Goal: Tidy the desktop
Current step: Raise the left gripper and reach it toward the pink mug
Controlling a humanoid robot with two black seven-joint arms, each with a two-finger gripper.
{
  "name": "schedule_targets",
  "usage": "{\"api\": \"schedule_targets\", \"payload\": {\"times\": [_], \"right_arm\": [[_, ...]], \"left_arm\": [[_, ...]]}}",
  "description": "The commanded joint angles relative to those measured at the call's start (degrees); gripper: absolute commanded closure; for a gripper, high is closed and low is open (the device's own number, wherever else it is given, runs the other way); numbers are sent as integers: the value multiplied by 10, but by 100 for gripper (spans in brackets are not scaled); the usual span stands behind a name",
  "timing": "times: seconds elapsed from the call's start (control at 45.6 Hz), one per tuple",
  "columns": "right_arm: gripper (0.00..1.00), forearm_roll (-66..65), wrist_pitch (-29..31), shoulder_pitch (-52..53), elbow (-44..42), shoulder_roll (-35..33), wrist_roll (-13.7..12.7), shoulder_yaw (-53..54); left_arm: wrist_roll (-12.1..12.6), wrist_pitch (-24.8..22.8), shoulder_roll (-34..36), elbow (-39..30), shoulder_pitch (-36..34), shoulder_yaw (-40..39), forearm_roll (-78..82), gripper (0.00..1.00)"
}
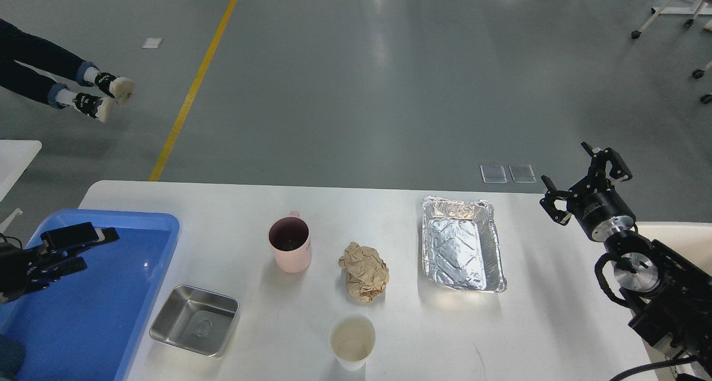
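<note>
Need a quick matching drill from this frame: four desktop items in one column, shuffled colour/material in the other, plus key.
Things:
1. mug
2. paper ball
3. far tray
4. paper cup

Descriptions:
A. crinkled silver foil
B. cream, upright, at the near edge of the desktop
C. pink, dark inside
D. brown, crumpled

Pairs: 1-C, 2-D, 3-A, 4-B
</note>
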Motion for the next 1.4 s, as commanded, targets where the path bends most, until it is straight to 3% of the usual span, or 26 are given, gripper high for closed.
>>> {"api": "schedule_targets", "payload": {"times": [0.0, 0.11, 0.307, 0.548, 0.811, 0.964, 1.161, 1.38], "right_arm": [[0, 0, 1, 0, 0, 0, 0, 0], [0, 1, 0, 0, 0, 0, 0, 0], [0, 1, 0, 1, -1, 0, 0, 0], [0, 2, -1, 3, -1, -1, -1, 0], [0, 3, -2, 1, -3, -1, -1, 0], [0, 3, -2, -2, -3, -2, -1, 0], [0, 3, -2, -3, -2, -1, -1, 0], [0, 3, -2, -3, -2, -2, -1, -1]], "left_arm": [[-22, -41, 59, -1, -3, -1, 0, 2], [-35, -76, 106, -1, -7, -8, 0, 2], [-81, -119, 193, 2, -9, -14, 0, 2], [-82, -151, 255, 7, -9, -12, 0, 2], [-78, -173, 245, 5, -35, -14, 0, 2], [-62, -170, 186, 5, -66, -15, 1, 2], [18, -165, 42, 14, -153, -18, 88, 2], [43, -160, -144, 93, -189, -18, 139, 2]]}}
